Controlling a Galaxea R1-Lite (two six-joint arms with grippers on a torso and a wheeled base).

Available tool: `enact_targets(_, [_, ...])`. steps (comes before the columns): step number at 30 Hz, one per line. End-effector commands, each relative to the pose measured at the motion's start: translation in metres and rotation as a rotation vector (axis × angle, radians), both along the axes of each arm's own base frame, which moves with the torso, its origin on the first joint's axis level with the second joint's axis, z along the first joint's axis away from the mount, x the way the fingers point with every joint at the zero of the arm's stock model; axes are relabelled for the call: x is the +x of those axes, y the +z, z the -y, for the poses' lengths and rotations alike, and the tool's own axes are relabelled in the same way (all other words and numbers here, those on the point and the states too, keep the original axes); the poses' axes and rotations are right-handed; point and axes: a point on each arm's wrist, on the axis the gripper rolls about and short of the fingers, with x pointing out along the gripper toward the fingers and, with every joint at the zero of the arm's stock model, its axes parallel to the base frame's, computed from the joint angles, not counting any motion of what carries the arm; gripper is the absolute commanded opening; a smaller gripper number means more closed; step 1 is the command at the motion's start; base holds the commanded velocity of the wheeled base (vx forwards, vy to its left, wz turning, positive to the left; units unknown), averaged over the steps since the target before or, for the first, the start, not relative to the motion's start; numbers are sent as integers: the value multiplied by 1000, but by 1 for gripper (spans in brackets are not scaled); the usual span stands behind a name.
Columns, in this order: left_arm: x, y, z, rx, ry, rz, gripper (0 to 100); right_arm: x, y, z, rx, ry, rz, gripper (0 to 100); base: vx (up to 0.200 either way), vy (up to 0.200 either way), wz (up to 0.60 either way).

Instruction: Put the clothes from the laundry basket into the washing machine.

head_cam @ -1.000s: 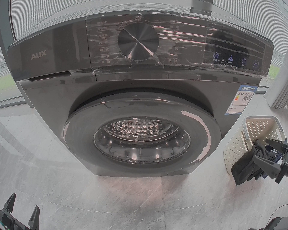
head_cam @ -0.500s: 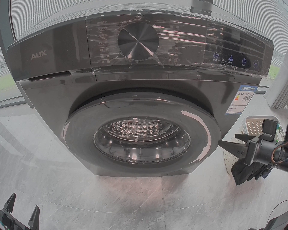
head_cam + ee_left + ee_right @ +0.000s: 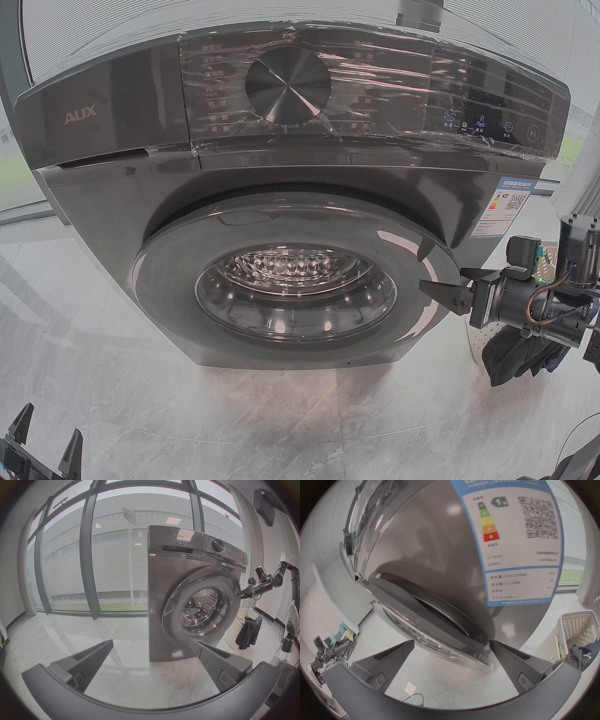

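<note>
A: Now, clothes, location?
B: Dark clothes [image 3: 519,359] hang over the front rim of the laundry basket [image 3: 232,630]. Basket stands on the floor [image 3: 281,425], just right of the washing machine [image 3: 112,206].
A: Door?
B: Round door [image 3: 175,262] looks shut, glass facing fwd.
A: Right claw?
B: Right claw [image 3: 440,277] spread wide, empty, at the door's right edge. In the right wrist view that edge sits between the fingers. Contact: cannot tell.
A: Left claw?
B: Left claw [image 3: 52,420] also spread, empty, low over the floor, well apart from the machine.
</note>
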Motion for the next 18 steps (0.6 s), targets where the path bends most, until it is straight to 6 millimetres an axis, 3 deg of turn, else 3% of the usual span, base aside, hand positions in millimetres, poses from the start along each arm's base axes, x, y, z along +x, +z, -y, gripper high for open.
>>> enact_targets(1, [0, -5, 0, 0, 0, 0, 100, 9, -3, -7, -7, 11, -13, 100, 0, 0, 0])
enact_targets(10, [0, -5, 0, 0, -1, 0, 100, 5, -10, -16, -22, 57, -40, 100, 0, 0, 0])
enact_targets(13, [0, -5, 0, 0, 0, 0, 100, -3, -15, -13, -30, 62, -53, 100, 0, 0, 0])
enact_targets(16, [0, -5, 0, 0, 0, 0, 100, -28, -14, -4, -27, 108, -38, 100, 0, 0, 0])
enact_targets(18, [0, -5, 0, 0, 0, 0, 100, -32, -15, -1, -26, 112, -36, 100, 0, 0, 0])
